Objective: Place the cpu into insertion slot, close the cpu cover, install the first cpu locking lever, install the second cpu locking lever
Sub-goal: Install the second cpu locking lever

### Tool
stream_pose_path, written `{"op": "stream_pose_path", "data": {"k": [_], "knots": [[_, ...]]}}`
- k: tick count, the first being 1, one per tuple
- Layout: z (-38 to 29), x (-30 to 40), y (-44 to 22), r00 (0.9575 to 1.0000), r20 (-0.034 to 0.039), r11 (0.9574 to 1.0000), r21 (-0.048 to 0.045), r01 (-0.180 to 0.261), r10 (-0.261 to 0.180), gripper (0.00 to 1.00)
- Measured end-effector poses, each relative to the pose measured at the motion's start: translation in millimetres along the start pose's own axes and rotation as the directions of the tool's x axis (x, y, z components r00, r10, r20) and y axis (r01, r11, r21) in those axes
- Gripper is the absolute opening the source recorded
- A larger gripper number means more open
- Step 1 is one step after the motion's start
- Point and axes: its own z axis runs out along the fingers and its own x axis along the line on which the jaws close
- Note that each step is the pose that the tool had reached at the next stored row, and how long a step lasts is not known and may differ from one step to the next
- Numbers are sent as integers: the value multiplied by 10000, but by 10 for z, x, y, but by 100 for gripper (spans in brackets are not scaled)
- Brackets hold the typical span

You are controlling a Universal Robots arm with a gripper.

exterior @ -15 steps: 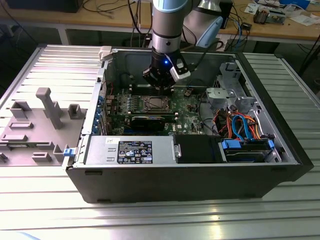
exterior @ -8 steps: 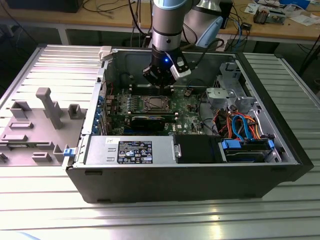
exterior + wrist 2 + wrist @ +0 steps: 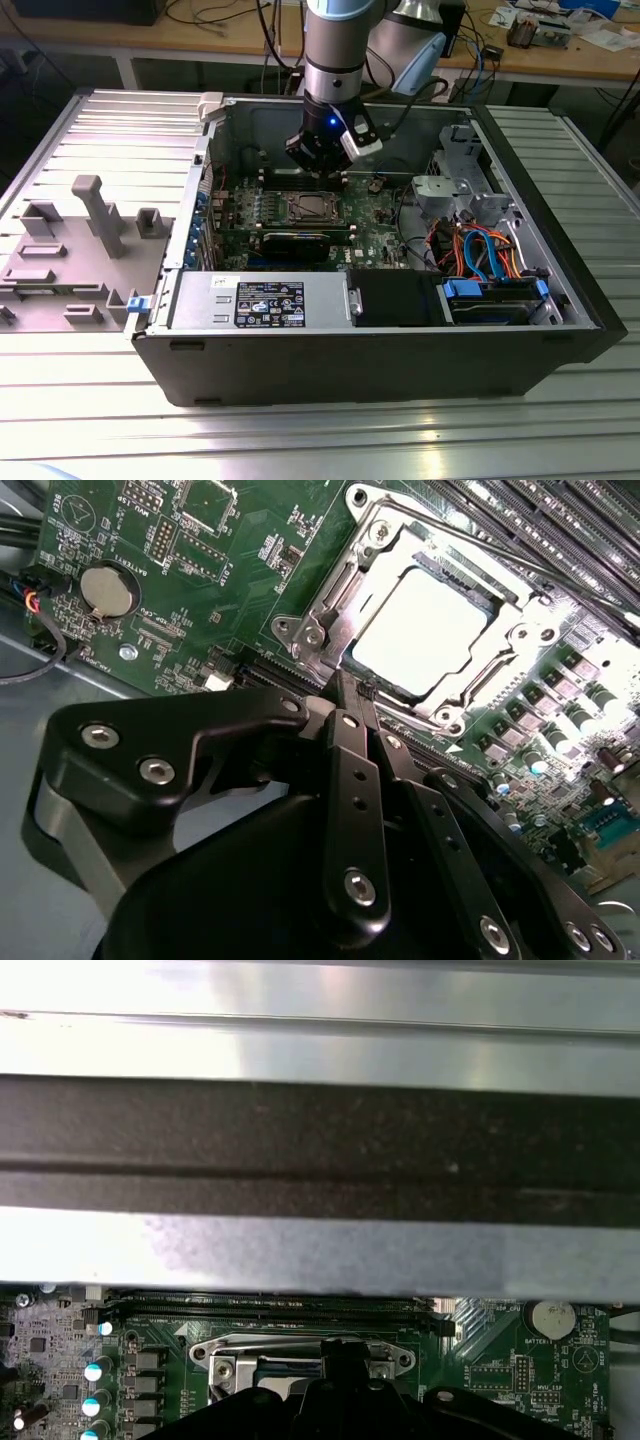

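Ribbed metal bench, opened computer case (image 3: 400, 340). Gripper (image 3: 345, 680), fingers pressed together, tip at the cpu cover's (image 3: 335, 590) edge; cpu (image 3: 420, 630) seated just beyond, cover lying over it.

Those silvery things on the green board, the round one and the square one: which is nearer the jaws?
The square cpu, framed by the cpu cover, just beyond the gripper. The round coin battery sits farther off.

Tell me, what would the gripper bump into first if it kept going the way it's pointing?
Probably the cpu cover, at the silver edge just past the gripper tips, though depth is hard to judge.
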Motion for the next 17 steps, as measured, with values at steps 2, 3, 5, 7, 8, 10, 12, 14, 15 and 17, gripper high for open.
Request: {"op": "stream_pose_path", "data": {"k": [2,3,5,7,8,10,12,14,15,17], "knots": [[-1,0,-5,10000,-1,10000,2,0,0,11],[-1,0,-11,10000,0,10000,1,0,0,11],[-1,1,-23,10000,-1,10000,1,-1,1,11],[-1,1,-27,10000,1,10000,0,-2,2,11],[-2,1,-28,10000,0,10000,1,-2,2,11],[-12,1,-28,10000,-2,10000,2,-1,1,11],[-29,1,-27,10000,0,10000,1,0,0,11],[-50,1,-26,10000,0,10000,0,-1,1,11],[-67,0,-25,10000,1,10000,-1,-1,1,11],[-95,0,-24,10000,0,10000,1,-1,1,11]]}}
